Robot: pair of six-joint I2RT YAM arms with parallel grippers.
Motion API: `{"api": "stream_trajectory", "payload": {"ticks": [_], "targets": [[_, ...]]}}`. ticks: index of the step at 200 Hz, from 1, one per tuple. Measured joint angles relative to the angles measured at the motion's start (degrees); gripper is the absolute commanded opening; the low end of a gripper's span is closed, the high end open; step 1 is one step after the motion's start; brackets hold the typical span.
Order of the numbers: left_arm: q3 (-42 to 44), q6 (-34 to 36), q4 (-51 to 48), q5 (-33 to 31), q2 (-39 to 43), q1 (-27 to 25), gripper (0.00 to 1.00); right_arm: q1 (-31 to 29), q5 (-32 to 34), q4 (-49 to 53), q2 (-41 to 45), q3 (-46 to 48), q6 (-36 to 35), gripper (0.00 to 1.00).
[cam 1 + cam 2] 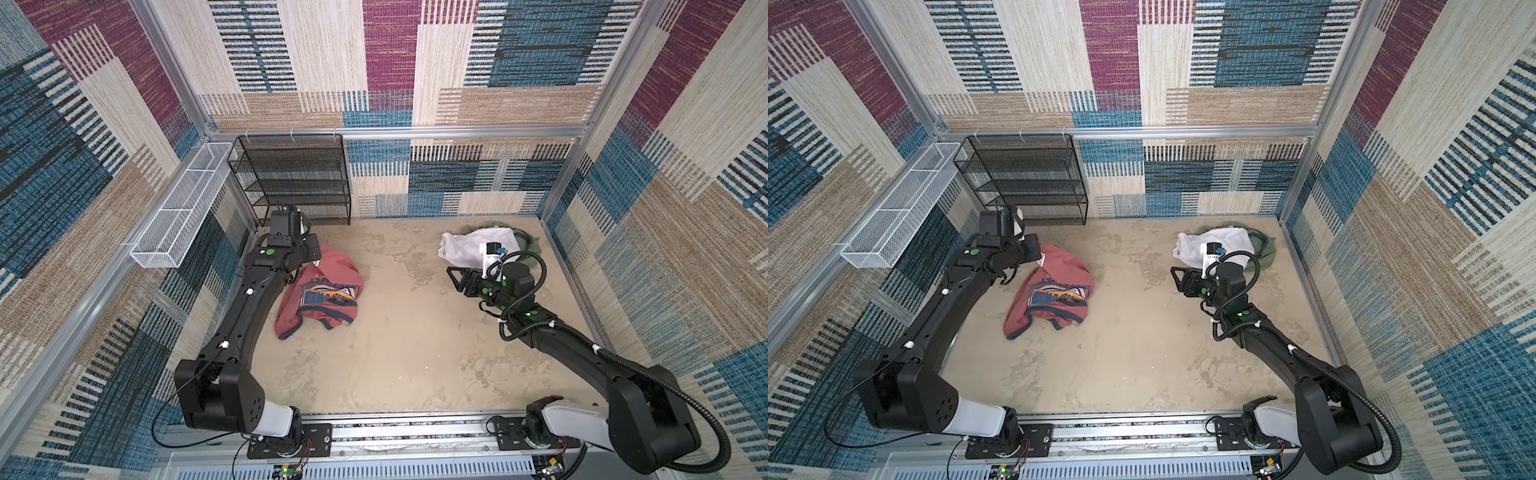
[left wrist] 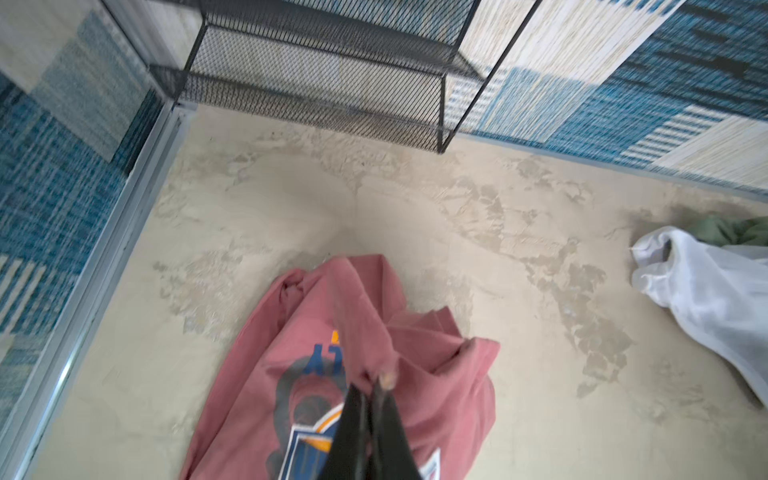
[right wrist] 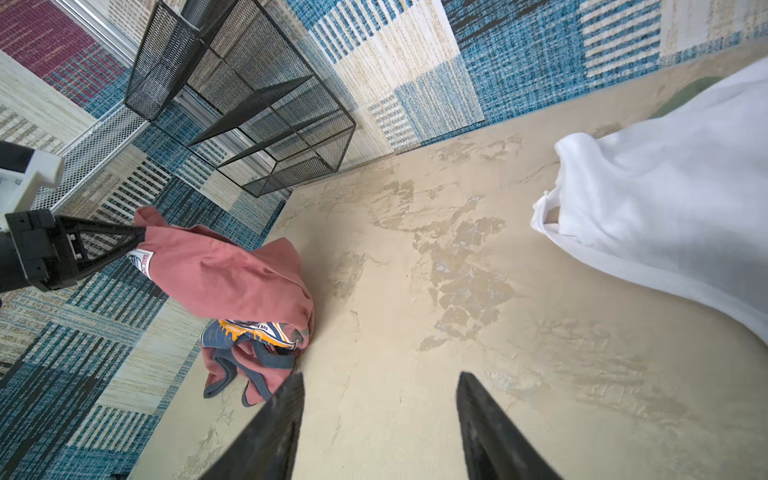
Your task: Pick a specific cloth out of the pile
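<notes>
Both top views show the red T-shirt [image 1: 322, 297] on the left of the table, well apart from the white garment [image 1: 469, 245] and the green garment [image 1: 1264, 249] heaped at the far right, so the picking-out looks largely done. The left gripper [image 3: 139, 235] is pinched tight on an upper fold, with most of the shirt slumped on the table [image 1: 415, 332]. Letting go is what seems left. The right gripper [image 3: 380, 415] stands part open, holding nothing.

two black arms [image 1: 245, 307] with white bases; green dot stickers; ribbed black cable on the right.
</notes>
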State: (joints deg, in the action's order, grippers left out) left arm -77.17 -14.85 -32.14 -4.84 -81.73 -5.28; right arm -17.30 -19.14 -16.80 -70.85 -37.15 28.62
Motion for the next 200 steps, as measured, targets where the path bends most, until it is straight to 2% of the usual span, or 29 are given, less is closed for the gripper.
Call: {"api": "stream_trajectory", "payload": {"ticks": [76, 168, 200], "targets": [[12.5, -0.6, 0.4, -5.2, 8.2, 4.2, 0.0, 0.0, -1.9, 0.8, -2.3, -1.6, -0.1, 0.6], [19.2, -2.6, 0.3, -9.8, 7.8, 7.8, 0.0, 0.0, -4.5, 1.1, -5.6, -3.4, -0.1, 0.59], [20.5, -3.0, 0.4, -11.6, 5.5, 8.1, 0.0, 0.0, -4.9, 1.2, -6.7, -4.4, -0.1, 0.59]]}}
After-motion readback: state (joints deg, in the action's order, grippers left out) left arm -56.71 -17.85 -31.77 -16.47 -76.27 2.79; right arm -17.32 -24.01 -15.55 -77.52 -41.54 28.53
